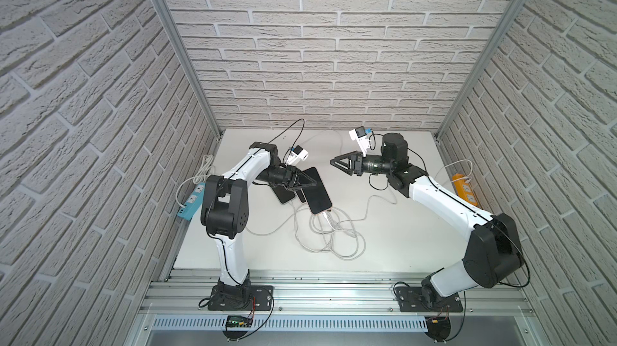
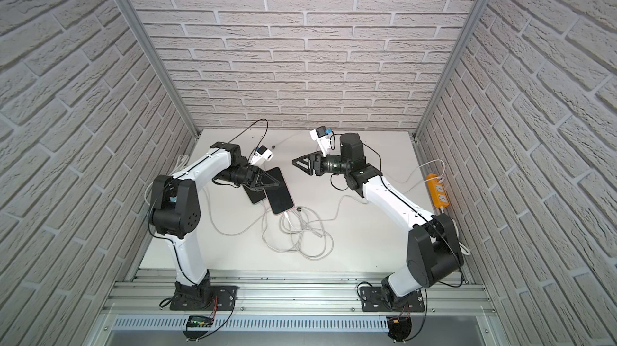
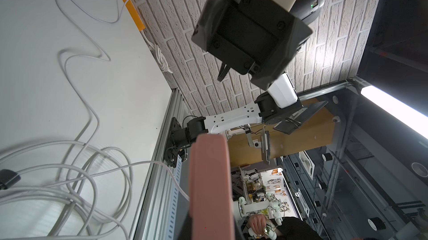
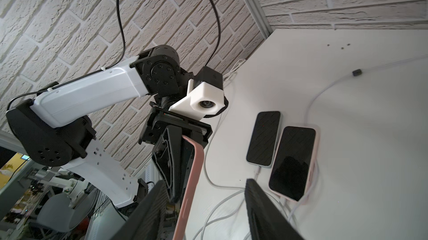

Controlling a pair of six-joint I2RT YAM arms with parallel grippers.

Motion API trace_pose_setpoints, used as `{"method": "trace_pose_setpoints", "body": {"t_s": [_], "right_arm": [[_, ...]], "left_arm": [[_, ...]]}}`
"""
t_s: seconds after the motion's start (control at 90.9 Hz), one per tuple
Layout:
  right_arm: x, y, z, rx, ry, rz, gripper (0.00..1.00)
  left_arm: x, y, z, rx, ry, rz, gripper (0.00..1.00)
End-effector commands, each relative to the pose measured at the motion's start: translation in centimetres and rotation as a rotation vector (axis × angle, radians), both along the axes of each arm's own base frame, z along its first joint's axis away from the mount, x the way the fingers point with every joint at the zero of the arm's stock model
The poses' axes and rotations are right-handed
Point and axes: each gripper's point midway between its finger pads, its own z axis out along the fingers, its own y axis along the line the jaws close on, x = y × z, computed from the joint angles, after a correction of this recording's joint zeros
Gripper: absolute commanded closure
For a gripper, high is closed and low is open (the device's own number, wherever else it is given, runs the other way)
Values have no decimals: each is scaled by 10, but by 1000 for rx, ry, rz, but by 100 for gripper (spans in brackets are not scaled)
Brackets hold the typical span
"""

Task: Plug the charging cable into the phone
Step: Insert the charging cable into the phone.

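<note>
Phone (image 1: 319, 199): pink-cased, dark screen up, held off the table (image 1: 384, 244)
Left gripper (image 1: 309, 184): clamped shut on the phone's upper half
Charging cable (image 1: 325, 217): white plug at the phone's lower edge, slack looped on the table
Right gripper (image 1: 334, 162): jaws apart, empty, well clear of the phone

Tangled cables (image 1: 334, 231) clutter the table's (image 1: 417, 244) centre front. The front right stretch lies open. Orange power strip (image 1: 464, 189) lines the right edge.

The left hand (image 1: 307, 183) hides part of the phone (image 1: 320, 201).
</note>
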Motion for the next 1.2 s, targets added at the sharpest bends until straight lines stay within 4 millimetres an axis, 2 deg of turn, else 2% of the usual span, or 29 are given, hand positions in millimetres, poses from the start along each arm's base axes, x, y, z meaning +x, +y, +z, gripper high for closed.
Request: {"method": "trace_pose_setpoints", "body": {"t_s": [0.0,0.121,0.253,0.385,0.517,0.836,0.99,1.188], "right_arm": [[-22,-18,1,-67,6,-32,42],[-50,-38,-14,-180,36,-89,41],[-96,-48,-31,-360,-28,-77,40],[-130,-48,-44,-481,-93,-41,39],[-152,-29,-55,-560,-151,15,41],[-156,28,-77,-743,-282,13,43],[-150,40,-80,-750,-303,-22,44],[-141,48,-86,-775,-320,-46,54]], "left_arm": [[14,10,29,-105,203,125,100],[22,17,28,-108,201,149,100],[27,20,26,-109,201,160,100],[27,20,25,-109,205,161,100],[26,20,27,-109,202,161,100],[26,23,27,-110,201,168,100],[27,23,27,-109,203,169,100],[28,23,25,-109,209,172,100]]}}
